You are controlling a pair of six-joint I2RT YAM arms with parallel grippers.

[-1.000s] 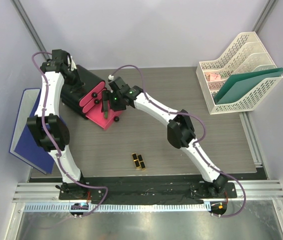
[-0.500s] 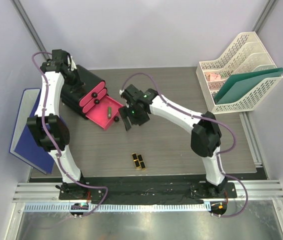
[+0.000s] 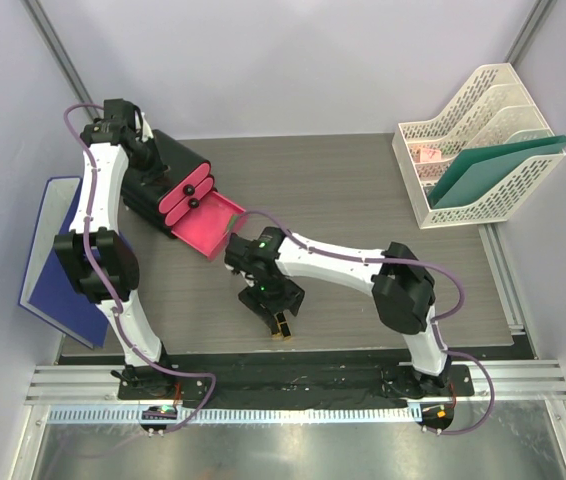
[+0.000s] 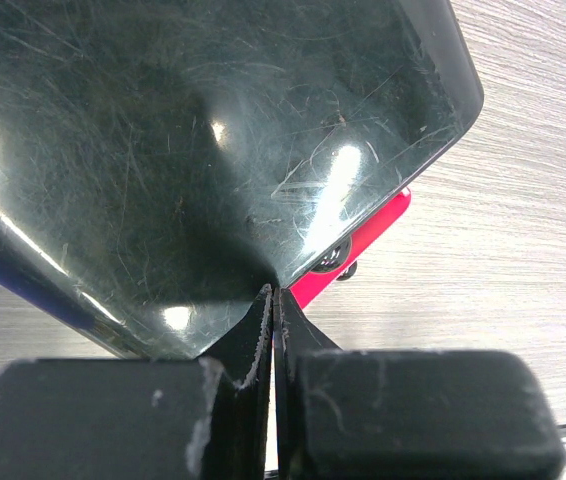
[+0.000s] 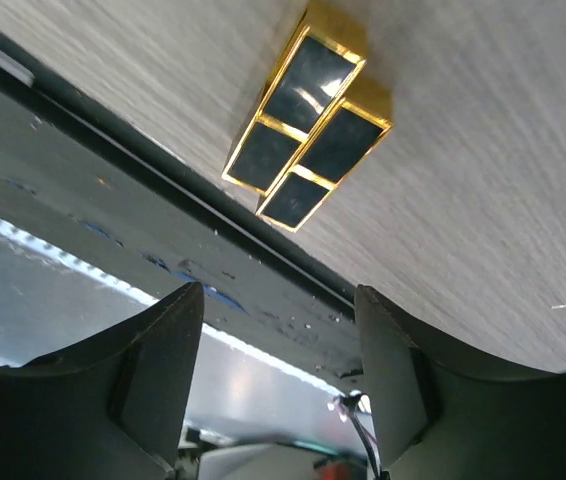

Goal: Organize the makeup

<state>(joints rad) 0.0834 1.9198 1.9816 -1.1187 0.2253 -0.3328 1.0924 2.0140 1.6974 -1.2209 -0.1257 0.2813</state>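
Two black-and-gold lipsticks (image 5: 308, 115) lie side by side on the wood-grain table near its front edge, partly showing under the right wrist (image 3: 284, 328). My right gripper (image 5: 281, 292) hovers just above them (image 3: 271, 318), open, with nothing between its fingers. The black box (image 3: 168, 165) stands at the back left with one pink drawer (image 3: 215, 225) pulled out. My left gripper (image 4: 273, 292) is shut and empty, its tips against the box's glossy top (image 4: 213, 130), near the pink drawer. No other makeup shows except a green tube in the open drawer.
A white file rack (image 3: 488, 100) with green folders stands at the back right. A blue board (image 3: 53, 260) leans off the table's left edge. A black strip (image 3: 293, 375) runs along the front edge by the arm bases.
My right arm has swung from the pink drawer toward the front edge and now hangs over the lipsticks. The left arm has not moved.
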